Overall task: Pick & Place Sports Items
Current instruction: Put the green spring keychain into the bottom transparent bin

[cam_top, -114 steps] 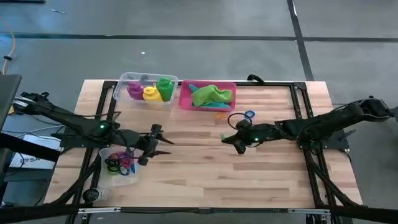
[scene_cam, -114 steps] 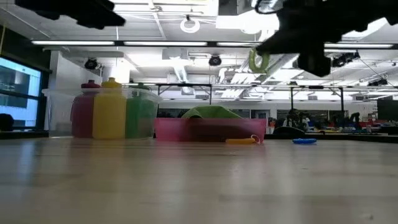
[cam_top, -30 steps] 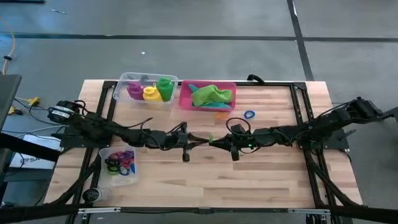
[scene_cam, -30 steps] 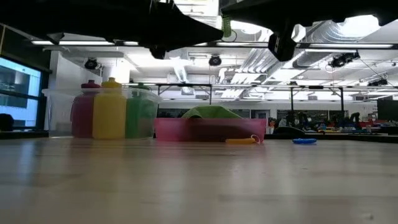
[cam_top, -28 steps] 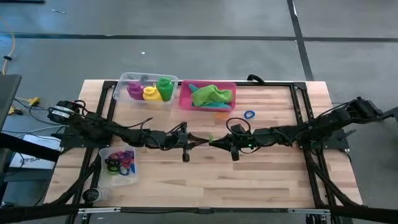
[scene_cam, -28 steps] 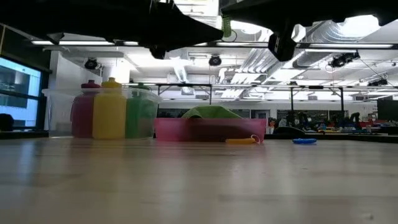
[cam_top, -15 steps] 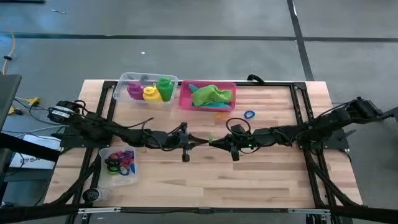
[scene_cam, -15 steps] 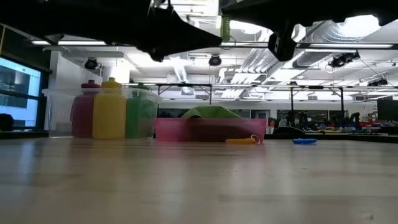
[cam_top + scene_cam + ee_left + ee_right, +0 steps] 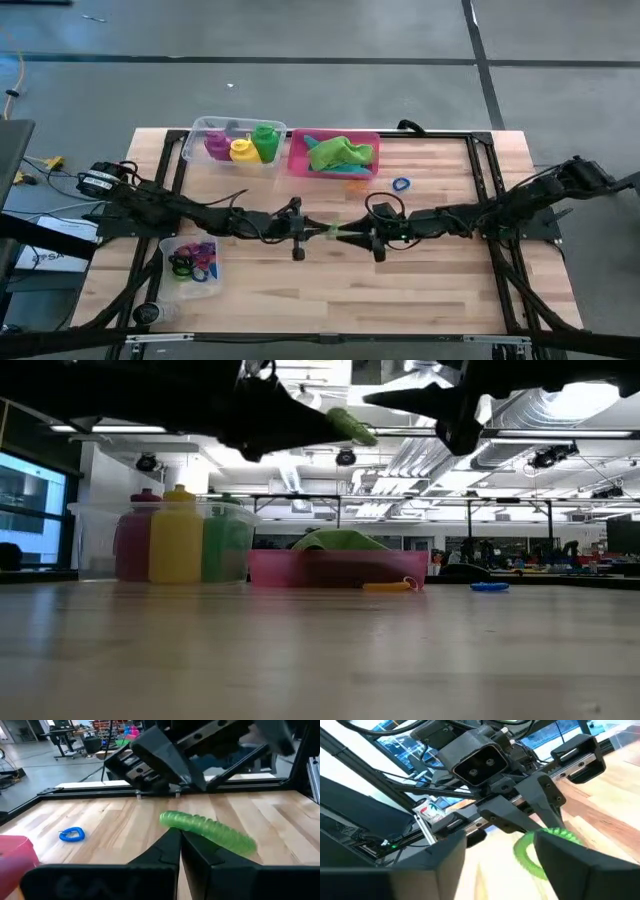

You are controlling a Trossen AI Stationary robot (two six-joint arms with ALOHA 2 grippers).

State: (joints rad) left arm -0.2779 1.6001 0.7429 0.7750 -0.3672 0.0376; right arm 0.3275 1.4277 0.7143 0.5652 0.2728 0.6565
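Wooden desk (image 9: 430, 280) below me carries a tub (image 9: 200, 135) of purple, yellow and green bottles (image 9: 242, 146), and a pink tray (image 9: 297, 158) with green cloth (image 9: 340, 154). My left claw (image 9: 318, 230) pinches shut on a green ring (image 9: 207, 831) above mid-desk; my right claw (image 9: 352, 232) gapes wide around it. Only the wrist view shows the ring lying crosswise.

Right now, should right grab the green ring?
No, leave the free arc of the green ring that juts past the left gripper, which pinches only one end. Keep the right gripper open, as it has just handed the coil over, and let the left gripper carry it away.
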